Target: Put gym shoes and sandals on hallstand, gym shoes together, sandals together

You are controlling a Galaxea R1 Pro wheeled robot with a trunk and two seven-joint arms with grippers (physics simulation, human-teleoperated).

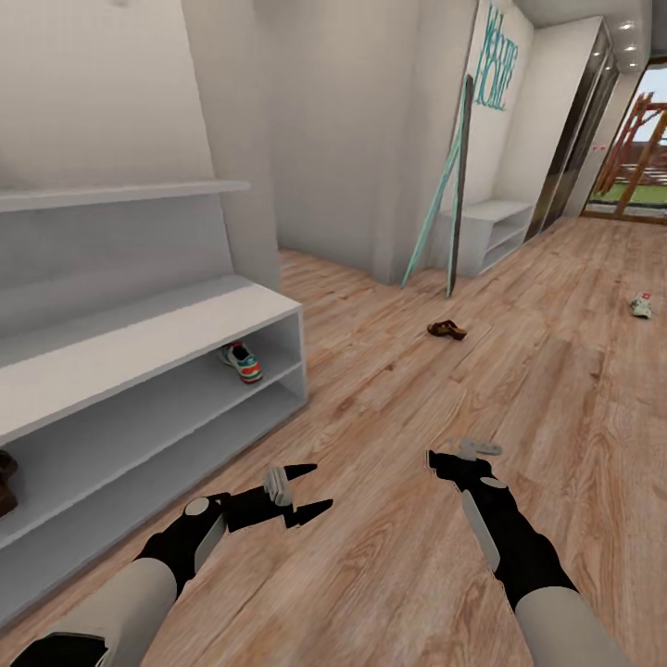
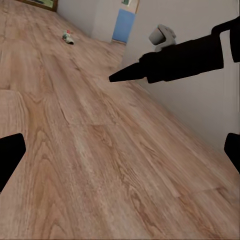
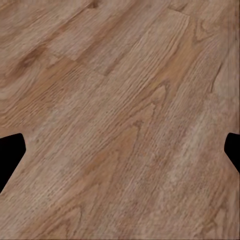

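The shoe rack (image 1: 157, 347) stands at the left, one gym shoe (image 1: 242, 361) on its upper open shelf. A sandal (image 1: 447, 329) lies on the floor (image 1: 389, 389) ahead; the other gym shoe (image 1: 641, 305) lies further right.

A tall standing mirror, seen edge-on, stands by a white wall (image 1: 352, 120) beside teal lettering (image 1: 494, 69). Just beyond it a low white bench (image 1: 496, 232) with open shelves stands against the wall. Farther down, a dark-framed glass door (image 1: 579, 120) adjoins a bright opening (image 1: 639, 157) onto greenery and wooden beams. In the left wrist view a blue panel (image 2: 123, 25) sits on a far wall.
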